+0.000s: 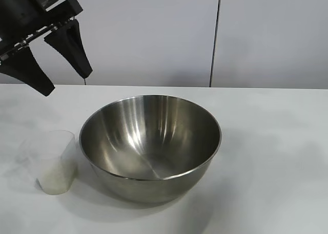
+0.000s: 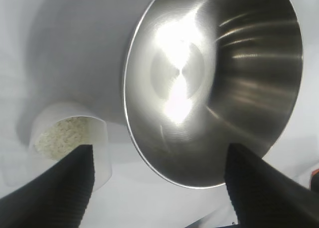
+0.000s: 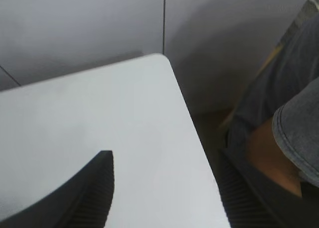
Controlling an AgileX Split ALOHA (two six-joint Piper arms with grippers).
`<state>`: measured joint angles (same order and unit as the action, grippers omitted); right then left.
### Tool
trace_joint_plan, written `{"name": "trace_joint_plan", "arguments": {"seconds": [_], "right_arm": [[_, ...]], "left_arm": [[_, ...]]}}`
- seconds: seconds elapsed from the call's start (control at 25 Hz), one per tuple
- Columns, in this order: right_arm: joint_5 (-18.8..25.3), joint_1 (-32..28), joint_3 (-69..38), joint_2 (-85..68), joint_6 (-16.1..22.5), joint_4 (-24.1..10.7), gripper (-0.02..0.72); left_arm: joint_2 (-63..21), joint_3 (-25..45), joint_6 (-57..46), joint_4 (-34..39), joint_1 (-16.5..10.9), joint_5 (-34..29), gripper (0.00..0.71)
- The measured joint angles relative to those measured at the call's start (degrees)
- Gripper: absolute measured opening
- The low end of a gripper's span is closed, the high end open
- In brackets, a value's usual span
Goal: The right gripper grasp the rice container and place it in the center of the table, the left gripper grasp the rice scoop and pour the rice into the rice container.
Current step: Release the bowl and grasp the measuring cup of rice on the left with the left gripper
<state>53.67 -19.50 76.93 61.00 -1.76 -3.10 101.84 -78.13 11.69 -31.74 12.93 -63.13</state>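
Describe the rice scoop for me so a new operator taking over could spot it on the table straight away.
Start from the big shiny stainless-steel mixing bowl in the middle of the plain white tabletop. Just to its left in the exterior view stands a small translucent frosted plastic cup, upright, very close to the bowl. It is the only plastic item, far smaller than the bowl, with white rice grains inside.

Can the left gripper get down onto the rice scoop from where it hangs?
Probably yes: the left gripper hangs open above the rice scoop, nothing between them; the rice container stands close beside the scoop.
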Motion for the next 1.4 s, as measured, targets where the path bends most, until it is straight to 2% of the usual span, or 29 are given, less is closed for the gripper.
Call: {"name": "trace_joint_plan", "arguments": {"seconds": [0.28, 0.48, 0.76, 1.04, 1.4], "right_arm": [[7.71, 3.49, 0.24, -24.45, -2.41, 6.84, 0.421], [9.81, 5.99, -4.98, -38.79, -2.55, 8.68, 0.421], [11.09, 6.44, -24.44, -53.26, -2.55, 8.63, 0.421], [11.1, 8.92, -41.86, -60.75, -2.55, 6.56, 0.421], [10.48, 13.49, -49.1, -62.03, -2.55, 5.3, 0.421]], "left_arm": [[0.0, 0.0, 0.0, 0.0, 0.0, 0.0, 0.531], [0.0, 0.0, 0.0, 0.0, 0.0, 0.0, 0.531], [0.0, 0.0, 0.0, 0.0, 0.0, 0.0, 0.531], [0.0, 0.0, 0.0, 0.0, 0.0, 0.0, 0.531], [0.0, 0.0, 0.0, 0.0, 0.0, 0.0, 0.531]]}}
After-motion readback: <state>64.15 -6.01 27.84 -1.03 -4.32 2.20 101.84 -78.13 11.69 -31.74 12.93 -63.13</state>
